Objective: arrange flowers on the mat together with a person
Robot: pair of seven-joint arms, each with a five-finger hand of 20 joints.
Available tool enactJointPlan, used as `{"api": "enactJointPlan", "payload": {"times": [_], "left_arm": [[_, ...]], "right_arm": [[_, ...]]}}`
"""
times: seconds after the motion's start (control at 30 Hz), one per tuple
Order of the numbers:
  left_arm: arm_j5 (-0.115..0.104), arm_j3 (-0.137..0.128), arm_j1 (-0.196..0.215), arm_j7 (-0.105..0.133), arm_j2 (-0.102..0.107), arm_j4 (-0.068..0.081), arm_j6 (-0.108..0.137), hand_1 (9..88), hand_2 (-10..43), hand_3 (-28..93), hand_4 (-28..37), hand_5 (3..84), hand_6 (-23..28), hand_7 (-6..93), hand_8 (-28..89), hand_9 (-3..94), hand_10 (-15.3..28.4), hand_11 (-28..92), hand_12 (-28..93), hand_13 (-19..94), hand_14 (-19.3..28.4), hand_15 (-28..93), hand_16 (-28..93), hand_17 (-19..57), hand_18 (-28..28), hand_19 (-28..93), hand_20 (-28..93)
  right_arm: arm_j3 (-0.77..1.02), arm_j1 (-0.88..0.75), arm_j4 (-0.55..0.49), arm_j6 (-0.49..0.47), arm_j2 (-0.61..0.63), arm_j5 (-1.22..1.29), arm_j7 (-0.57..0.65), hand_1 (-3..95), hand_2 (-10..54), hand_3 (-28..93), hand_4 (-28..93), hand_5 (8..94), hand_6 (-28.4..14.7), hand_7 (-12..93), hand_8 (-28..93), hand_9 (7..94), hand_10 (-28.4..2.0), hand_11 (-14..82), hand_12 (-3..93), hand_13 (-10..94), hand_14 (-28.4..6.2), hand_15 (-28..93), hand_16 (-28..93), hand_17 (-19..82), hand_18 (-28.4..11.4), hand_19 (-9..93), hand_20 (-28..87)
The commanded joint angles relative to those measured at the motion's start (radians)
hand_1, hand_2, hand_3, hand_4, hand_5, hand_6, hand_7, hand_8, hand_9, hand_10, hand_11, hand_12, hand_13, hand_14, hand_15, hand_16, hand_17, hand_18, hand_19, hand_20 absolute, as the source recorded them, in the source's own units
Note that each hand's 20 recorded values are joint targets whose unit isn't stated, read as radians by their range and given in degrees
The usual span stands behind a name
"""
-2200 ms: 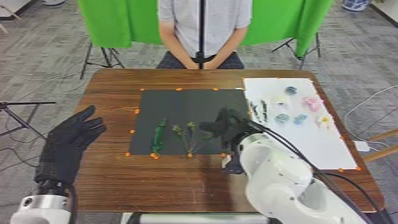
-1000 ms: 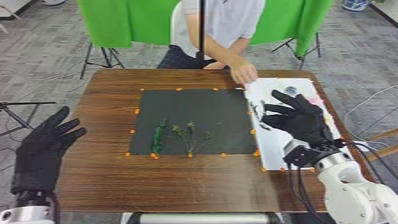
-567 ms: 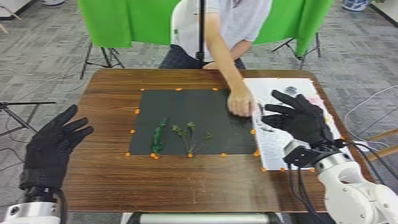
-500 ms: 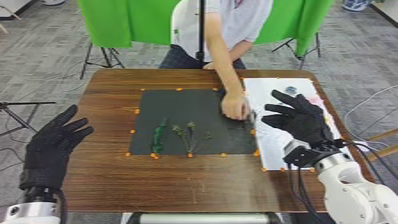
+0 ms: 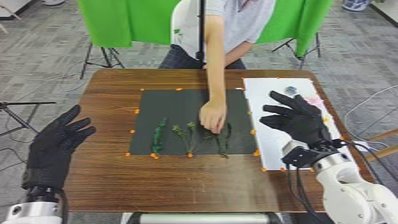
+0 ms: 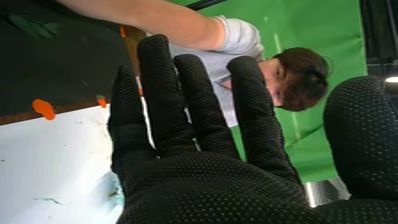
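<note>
Leftward from the right hand (image 5: 300,122), over the mat (image 5: 173,107), a person's hand (image 5: 213,116) is bending down to a thin sprig (image 5: 221,143), seemingly setting it in place. Farther left of the right hand, a budded sprig (image 5: 190,138) and a dark leafy sprig (image 5: 159,137) are lying on the mat, stems pointing towards the robot. The right hand itself is hovering over the white sheet (image 5: 277,156), its fingers standing straight and apart, thumb well out, gripping nothing. Just beyond its fingertips a blue flower (image 5: 290,90) is resting on the sheet, and close by its outer side a pink flower (image 5: 313,101) is lying partly hidden. Across the mat, the left hand (image 5: 51,147) is hanging by the table's (image 5: 107,175) left edge, fingers loose and parted, holding nothing.

The person seems to be finishing a row of greenery, so doing this well is meaning patience: keeping the right hand back, letting the person's arm clear, then going for one flower from above. Pinching it lightly is sparing the petals; coming in low is risking brushing the laid stems askew.
</note>
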Motion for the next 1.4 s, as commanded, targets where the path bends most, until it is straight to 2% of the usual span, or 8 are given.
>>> {"api": "enactJointPlan", "payload": {"times": [0.03,0.7,0.83,0.93,1.03,1.07,1.27,1.4], "left_arm": [[-0.009,0.006,0.009,0.001,0.008,0.006,0.011,17.6,6.8,78,-28.3,37.3,7.6,13.0,-10,34.8,19.6,27,10,24,26.6,56,-11,-9.7,21.1,49,10],[-0.012,0.018,0.006,0.003,0.015,0.005,0.023,18.3,6.7,78,-28.3,37.8,8.2,13.9,-10,35.0,19.8,28,10,24,26.6,57,-11,-9.7,21.2,50,10],[-0.014,0.02,0.01,0.007,0.015,0.003,0.027,18.5,6.8,78,-28.3,37.8,8.3,13.9,-10,35.0,19.9,28,10,24,26.6,57,-11,-9.7,21.2,50,10],[-0.01,0.02,0.011,0.0,0.013,0.002,0.028,18.6,6.8,78,-28.3,37.8,8.3,14.0,-10,35.0,19.8,28,10,24,26.6,57,-11,-9.7,21.2,50,10],[-0.013,0.029,0.01,-0.002,0.022,0.002,0.032,18.8,6.8,79,-28.3,37.9,8.4,14.0,-10,35.0,19.8,28,10,24,26.6,57,-11,-9.8,21.2,50,10],[-0.025,0.034,0.013,0.01,0.036,0.002,0.039,18.9,6.7,79,-28.3,37.9,8.4,14.0,-10,35.0,19.9,28,10,24,26.6,57,-11,-9.8,21.2,50,10],[-0.029,0.048,0.004,0.014,0.05,0.004,0.046,19.3,6.7,79,-28.3,38.0,8.5,14.2,-10,35.1,20.0,29,10,24,26.7,57,-12,-9.8,21.2,50,10],[-0.022,0.05,0.004,0.009,0.047,0.003,0.042,19.4,6.6,79,-28.3,38.0,8.5,14.2,-10,35.1,20.1,29,9,24,26.7,57,-12,-9.8,21.2,50,10]], "right_arm": [[0.002,-0.011,-0.005,0.004,0.001,-0.01,-0.008,17.7,11.2,73,-26,46.9,-1.7,12,-11,47.4,-20.6,14.9,14.4,39,-22.1,51,8,9,-25.7,52,13],[0.004,0.011,-0.027,0.082,0.03,-0.135,0.004,18.8,10.8,74,-25,47.8,-1.8,13,-11,48.7,-20.7,15.8,14.3,41,-21.5,54,8,11,-25.7,55,14],[0.013,0.029,-0.033,0.084,0.032,-0.237,0.062,21.7,9.2,75,-25,47.9,-1.8,13,-11,49.0,-20.4,16.2,14.2,43,-21.1,55,8,12,-25.4,56,14],[-0.015,0.055,-0.05,0.155,0.063,-0.412,0.159,25.7,6.8,75,-24,47.2,-1.3,14,-11,47.9,-19.6,16.7,14.3,45,-19.3,59,9,14,-24.7,59,14],[-0.068,0.082,-0.057,0.208,0.111,-0.705,0.274,28.5,5.4,76,-24,46.7,-0.9,15,-12,47.5,-19.0,17.4,14.4,47,-18.2,62,8,16,-24.0,61,13],[-0.117,0.127,-0.044,0.229,0.137,-0.79,0.33,28.8,4.9,76,-24,46.4,-0.9,15,-12,47.5,-19.0,17.5,14.4,47,-18.0,62,8,16,-23.9,62,13],[-0.212,0.2,-0.01,0.213,0.189,-1.075,0.511,30.2,2.1,76,-23,46.2,-0.7,16,-12,46.8,-18.7,17.8,14.4,50,-16.8,64,8,19,-23.1,64,12],[-0.261,0.238,0.018,0.169,0.21,-1.201,0.57,31.4,0.6,76,-23,46.5,-0.7,16,-12,47.0,-18.8,17.9,14.4,51,-16.4,65,8,20,-22.7,65,11]]}}
